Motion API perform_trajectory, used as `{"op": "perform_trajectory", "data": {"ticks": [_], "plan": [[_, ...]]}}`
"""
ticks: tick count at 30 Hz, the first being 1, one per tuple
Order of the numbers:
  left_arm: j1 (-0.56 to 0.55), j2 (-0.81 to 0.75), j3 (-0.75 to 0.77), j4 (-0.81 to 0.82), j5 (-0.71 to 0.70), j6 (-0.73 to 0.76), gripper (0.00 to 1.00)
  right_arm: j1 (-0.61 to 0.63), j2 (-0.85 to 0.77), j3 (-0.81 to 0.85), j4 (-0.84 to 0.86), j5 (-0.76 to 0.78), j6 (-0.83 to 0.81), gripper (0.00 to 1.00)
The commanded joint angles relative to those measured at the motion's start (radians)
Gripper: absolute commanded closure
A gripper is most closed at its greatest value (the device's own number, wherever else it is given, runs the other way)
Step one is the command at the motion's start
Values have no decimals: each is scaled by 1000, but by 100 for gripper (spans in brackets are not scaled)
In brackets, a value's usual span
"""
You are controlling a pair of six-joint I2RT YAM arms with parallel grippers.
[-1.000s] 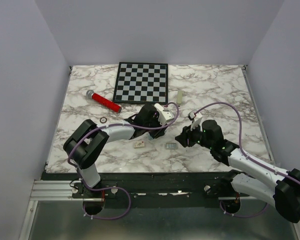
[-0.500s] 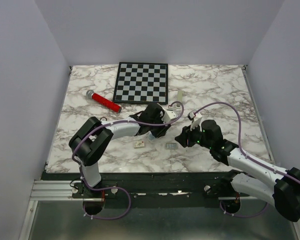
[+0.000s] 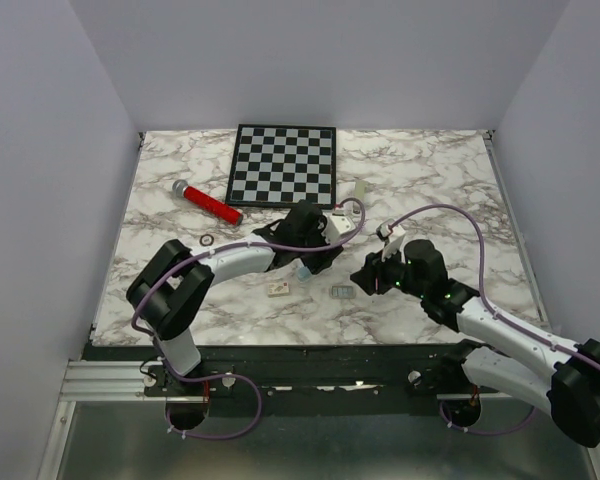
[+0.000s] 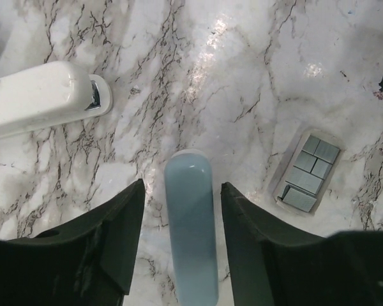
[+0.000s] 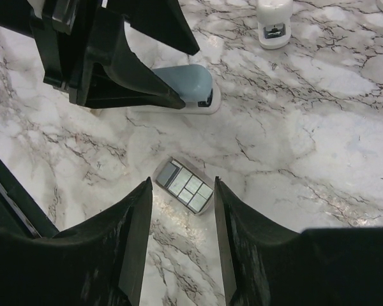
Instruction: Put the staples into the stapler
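My left gripper [image 4: 182, 186], released, straddles the blue stapler [image 4: 191, 242]: clench centred; my right gripper [image 5: 182, 186], released, has the staples [image 5: 185, 185] just beyond its tips.

The top camera sits high behind the arm bases and looks down and forward over the whole marble tabletop [image 3: 430, 180], from well away. The left wrist camera looks down at a slant from close up, past the left arm's fingers [image 4: 115, 245], at a small patch near the middle of the tabletop, and the right wrist camera, also close, looks down and toward the far left past the right arm's fingers [image 5: 124, 255]. All three views share that middle patch, with the staples [image 5: 184, 186], the blue stapler [image 4: 191, 223] and the white stapler [image 4: 41, 99].
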Motion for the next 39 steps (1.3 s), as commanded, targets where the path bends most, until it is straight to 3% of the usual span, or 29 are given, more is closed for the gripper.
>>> {"op": "perform_trajectory", "data": {"ticks": [1,5,11,17,20,26,31,39], "plan": [[17,-44,9,-6,16,25,37,0,8,49,-57,-23,-35,48],[24,-104,-28,30,25,10,15,0,22,76,-61,-55,-60,41],[130,-373,-221,230,-51,-188,2,1,177,244,-165,-176,-181,28],[253,-735,-406,259,-314,-279,1,0,398,517,-421,-288,-475,21],[259,-908,-474,218,-479,-253,1,3,494,632,-522,-305,-594,16],[264,-1192,-612,187,-626,-161,1,29,648,790,-654,-277,-744,13],[264,-1271,-704,251,-748,-113,1,75,778,885,-735,-182,-813,14],[265,-1208,-701,316,-755,-44,1,128,883,913,-687,-29,-819,20]]}}
